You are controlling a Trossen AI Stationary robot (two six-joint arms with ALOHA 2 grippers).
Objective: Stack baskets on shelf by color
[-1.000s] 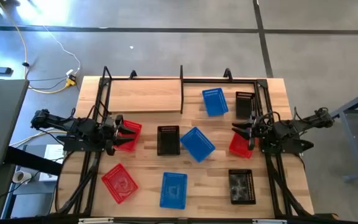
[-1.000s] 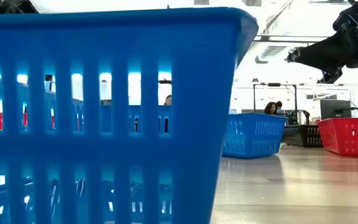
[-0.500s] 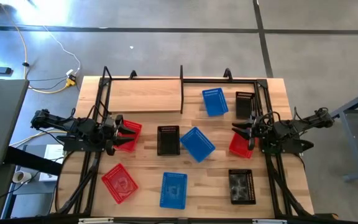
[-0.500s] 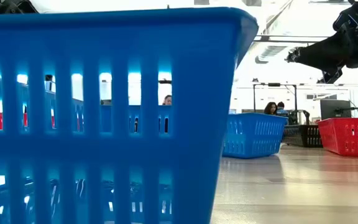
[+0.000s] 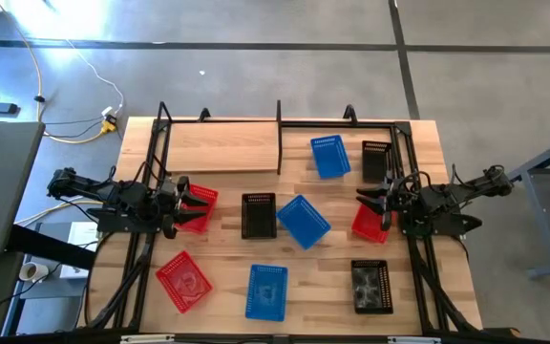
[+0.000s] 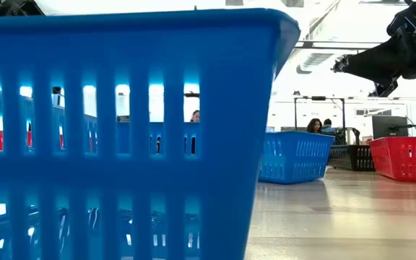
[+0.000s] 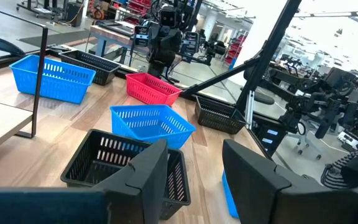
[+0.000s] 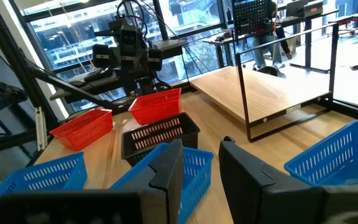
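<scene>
Nine baskets lie scattered on the table in the high view. My left gripper (image 5: 191, 205) hovers open over a red basket (image 5: 199, 210) at the table's left. My right gripper (image 5: 366, 205) hovers open over another red basket (image 5: 369, 225) at the right; the low view shows it (image 6: 352, 65) well above that basket (image 6: 406, 159). The third red basket (image 5: 182, 281) sits near the front left. A black basket (image 5: 259, 215) and a blue basket (image 5: 303, 220) rest mid-table. The shelf (image 5: 222, 148) stands at the far edge with its divider (image 5: 279, 134).
A blue basket (image 5: 328, 156) and a black basket (image 5: 376, 160) sit far right of the divider. A blue basket (image 5: 266, 291) and a black one (image 5: 370, 286) lie near the front edge. The near blue basket (image 6: 121, 130) fills the low view. People sit in the room behind.
</scene>
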